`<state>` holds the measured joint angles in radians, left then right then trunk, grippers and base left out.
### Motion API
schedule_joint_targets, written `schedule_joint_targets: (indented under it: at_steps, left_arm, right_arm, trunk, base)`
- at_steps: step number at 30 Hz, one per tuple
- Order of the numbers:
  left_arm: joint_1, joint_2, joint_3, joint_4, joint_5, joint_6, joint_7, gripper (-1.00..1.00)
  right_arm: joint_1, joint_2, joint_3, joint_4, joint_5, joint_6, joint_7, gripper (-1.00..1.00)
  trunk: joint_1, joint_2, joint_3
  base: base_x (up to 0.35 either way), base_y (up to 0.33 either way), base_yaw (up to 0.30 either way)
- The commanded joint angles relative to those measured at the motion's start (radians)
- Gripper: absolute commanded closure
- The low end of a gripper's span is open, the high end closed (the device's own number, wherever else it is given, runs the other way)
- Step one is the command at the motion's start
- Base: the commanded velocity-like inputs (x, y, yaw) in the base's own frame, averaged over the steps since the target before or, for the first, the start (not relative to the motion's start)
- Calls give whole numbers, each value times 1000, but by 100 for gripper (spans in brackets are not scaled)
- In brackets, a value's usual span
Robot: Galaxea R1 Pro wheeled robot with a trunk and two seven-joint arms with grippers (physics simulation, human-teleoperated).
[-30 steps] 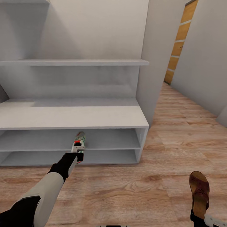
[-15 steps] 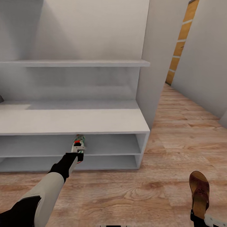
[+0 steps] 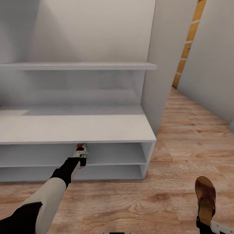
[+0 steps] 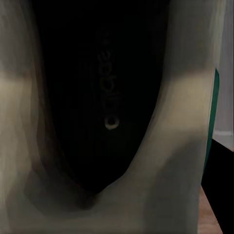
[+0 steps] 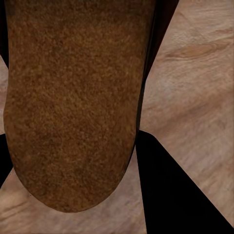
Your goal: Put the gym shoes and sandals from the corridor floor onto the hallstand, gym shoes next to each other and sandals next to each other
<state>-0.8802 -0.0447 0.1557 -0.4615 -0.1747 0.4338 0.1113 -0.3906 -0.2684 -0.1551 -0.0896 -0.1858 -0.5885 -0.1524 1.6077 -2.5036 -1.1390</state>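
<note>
One gym shoe [image 3: 81, 150], white with green and red marks, hangs toe-first in the mouth of the upper shelf row of the hallstand [image 3: 97, 126], its front under the bench top. My left gripper [image 3: 80, 160] is shut on its heel end. The left wrist view looks into that gym shoe [image 4: 97, 97], showing its dark insole and pale walls. At the lower right, one brown sandal [image 3: 205, 195] is held above the corridor floor [image 3: 130, 195], and my right gripper [image 3: 204, 224] is shut on its near end. The right wrist view shows the sandal [image 5: 73, 97] from above, over the floor [image 5: 195, 97].
A long wall shelf [image 3: 78, 66] runs above the bench. A grey wall corner [image 3: 162, 65] stands at the rack's right end. Past it the corridor leads back to an orange wooden door [image 3: 187, 48], with a grey wall [image 3: 211, 65] along the right.
The whole view has shifted, with the rack lower and closer. The gym shoe in my left gripper now reaches further under the bench top. The sandal and right gripper look unchanged.
</note>
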Motion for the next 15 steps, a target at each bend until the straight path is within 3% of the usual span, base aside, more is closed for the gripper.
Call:
schedule_joint_targets:
  at_steps: [1,8,15]
  left_arm:
    - [0,-1,7,-2,-10,4,-2,100]
    - [0,-1,7,-2,-10,3,-2,100]
    - [0,-1,7,-2,-11,3,-2,100]
  right_arm:
    - [-1,0,2,1,-12,-4,3,100]
    - [-1,0,2,1,-12,-4,3,100]
    - [-1,0,2,1,-12,-4,4,100]
  trunk:
    - [0,0,-1]
    - [0,0,-1]
    - [0,0,-1]
  base:
    - [96,-131,0]
    - [132,-185,0]
    - [54,-33,0]
